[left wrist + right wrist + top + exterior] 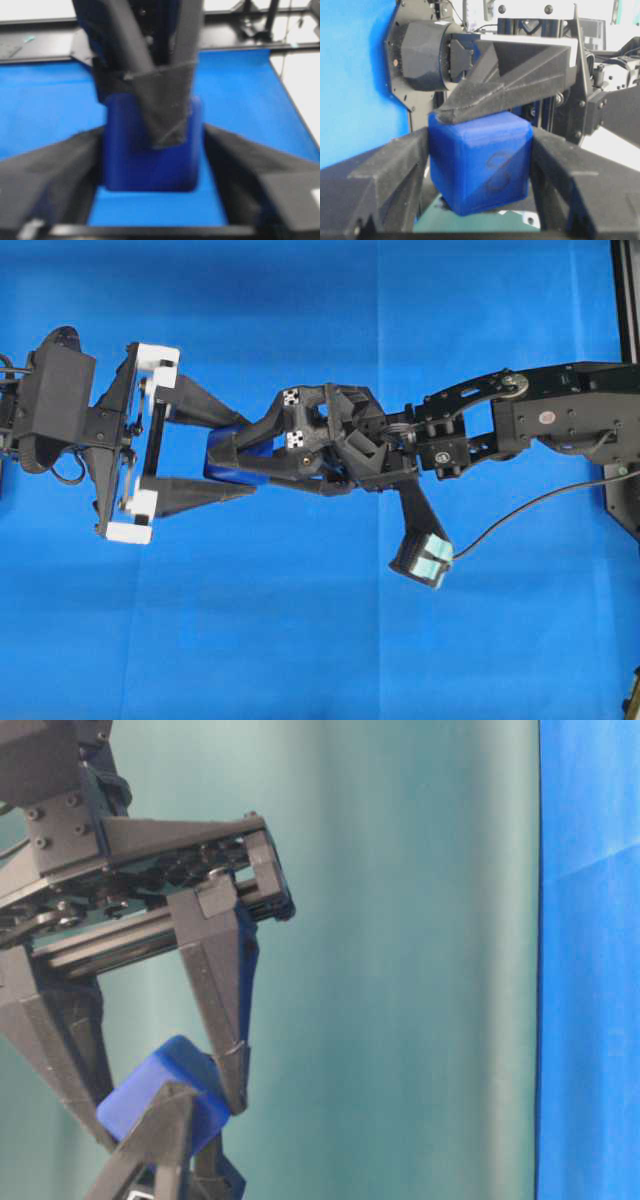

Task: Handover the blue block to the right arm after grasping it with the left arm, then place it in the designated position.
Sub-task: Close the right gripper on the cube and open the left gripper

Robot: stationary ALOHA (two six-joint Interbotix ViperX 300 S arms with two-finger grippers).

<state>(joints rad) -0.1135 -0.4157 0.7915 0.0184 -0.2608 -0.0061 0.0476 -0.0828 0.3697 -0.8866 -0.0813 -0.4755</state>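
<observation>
2 grippers meet in the air above the middle of the blue cloth [300, 640]. The right gripper [222, 452] has its fingers pressed against opposite faces of the blue block [480, 162], clamped on it. The left gripper [245, 455] has its fingers against both sides of the block in the left wrist view.

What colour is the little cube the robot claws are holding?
The blue block is dark blue, with a faint dark squiggle on one face. The right wrist view shows it best.
</observation>
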